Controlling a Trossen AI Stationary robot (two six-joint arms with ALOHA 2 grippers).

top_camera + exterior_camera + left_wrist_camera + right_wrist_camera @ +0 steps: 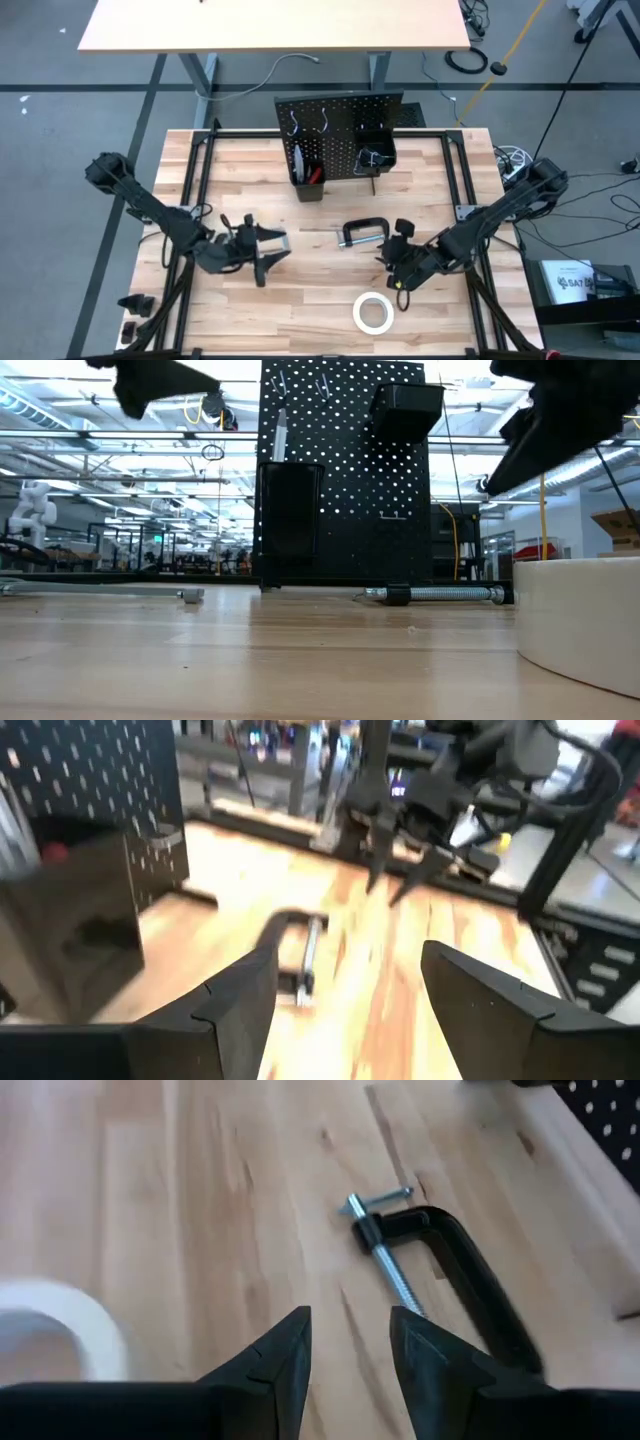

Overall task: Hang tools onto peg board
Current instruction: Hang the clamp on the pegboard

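The black peg board (340,115) stands upright at the table's far side, with two black bins hung on it. The left bin (306,172) holds a red-handled tool and a grey one. The black C-clamp (362,232) lies flat on the table in front of the board. A white tape roll (372,312) lies flat near the front edge. My left gripper (345,1010) hovers open left of the clamp, pointing level toward it (300,955). My right gripper (350,1345) hangs open just right of the clamp (445,1270), slanting down, with bare wood between its fingers.
A black metal frame (455,170) runs around the wooden tabletop. Bare wood lies between the clamp and the tape roll (50,1325). In the low view the tape roll (585,625) fills the right foreground and the clamp's screw (440,594) lies before the board (345,470).
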